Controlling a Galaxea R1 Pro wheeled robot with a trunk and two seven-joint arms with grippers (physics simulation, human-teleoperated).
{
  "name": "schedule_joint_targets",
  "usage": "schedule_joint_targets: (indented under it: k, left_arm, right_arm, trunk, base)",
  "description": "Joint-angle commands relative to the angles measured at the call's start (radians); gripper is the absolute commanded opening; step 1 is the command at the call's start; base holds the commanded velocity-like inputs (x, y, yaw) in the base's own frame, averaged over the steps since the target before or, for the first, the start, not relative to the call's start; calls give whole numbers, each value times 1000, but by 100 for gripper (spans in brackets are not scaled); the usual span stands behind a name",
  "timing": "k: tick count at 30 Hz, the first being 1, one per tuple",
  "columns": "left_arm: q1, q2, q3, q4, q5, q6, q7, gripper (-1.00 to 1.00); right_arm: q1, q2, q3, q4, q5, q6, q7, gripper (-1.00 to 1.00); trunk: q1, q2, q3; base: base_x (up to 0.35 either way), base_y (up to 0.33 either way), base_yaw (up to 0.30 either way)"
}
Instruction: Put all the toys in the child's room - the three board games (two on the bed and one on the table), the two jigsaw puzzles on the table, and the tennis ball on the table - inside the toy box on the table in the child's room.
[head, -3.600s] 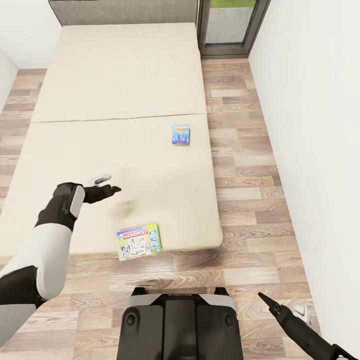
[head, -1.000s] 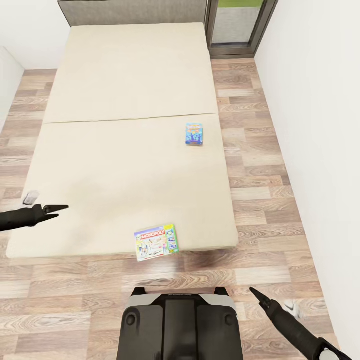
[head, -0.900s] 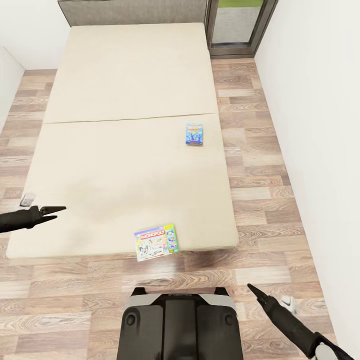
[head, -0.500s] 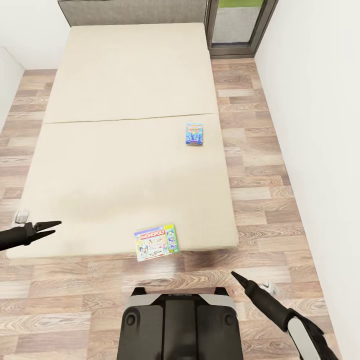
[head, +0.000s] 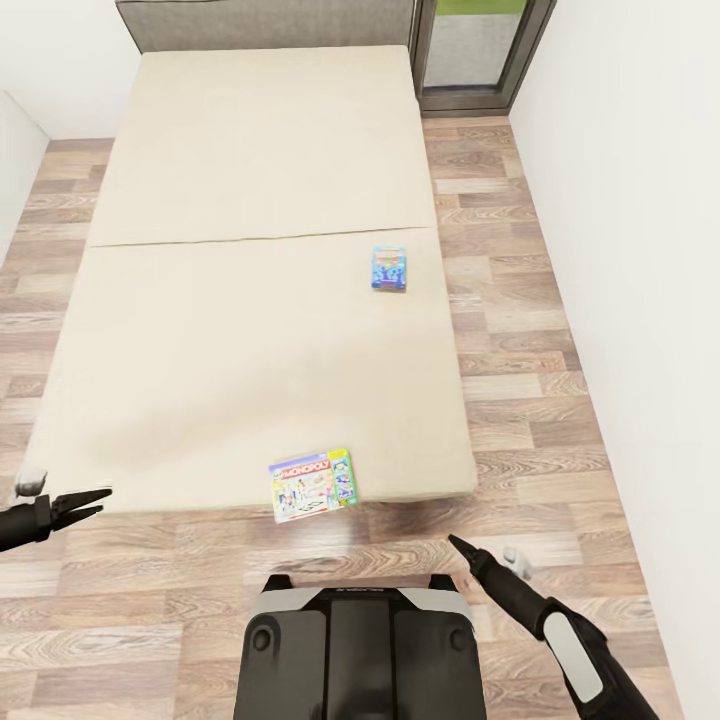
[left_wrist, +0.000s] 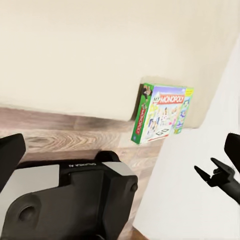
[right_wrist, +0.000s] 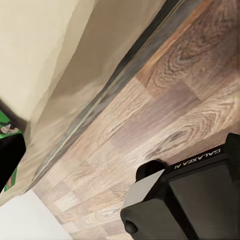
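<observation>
**Two board games on bed, both arms low & empty**

Faced the bed (head: 250, 200) from its foot, robot base (head: 360, 650) on wood floor (head: 520, 330). Saw the Monopoly box (head: 312, 484) flat at near edge of mattress, one corner just over the edge. Saw the small blue game box (head: 389, 268) farther up, toward right side, well apart from the 1st. Left gripper (head: 88, 501) hung off bed's near-left corner, fingers wide open, holding nothing. Right gripper (head: 462, 547) over floor beside base; fingers parted. Caught Monopoly box & base in left wrist view too.
</observation>
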Motion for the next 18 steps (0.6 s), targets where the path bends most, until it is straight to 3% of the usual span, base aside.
schedule_joint_targets:
  k: [1, 18]
  left_arm:
    - [8, 1, -2, 3, 4, 6, -6, 100]
    - [47, -5, 0, 5, 12, -36, -21, 100]
  right_arm:
    - [-4, 1, -2, 11, -7, 5, 2, 100]
    - [-19, 29, 19, 57, 37, -72, -9, 100]
  trunk:
    - [1, -2, -1]
    - [1, -2, -1]
  base:
    - [0, 17, 0]
    - [0, 131, 0]
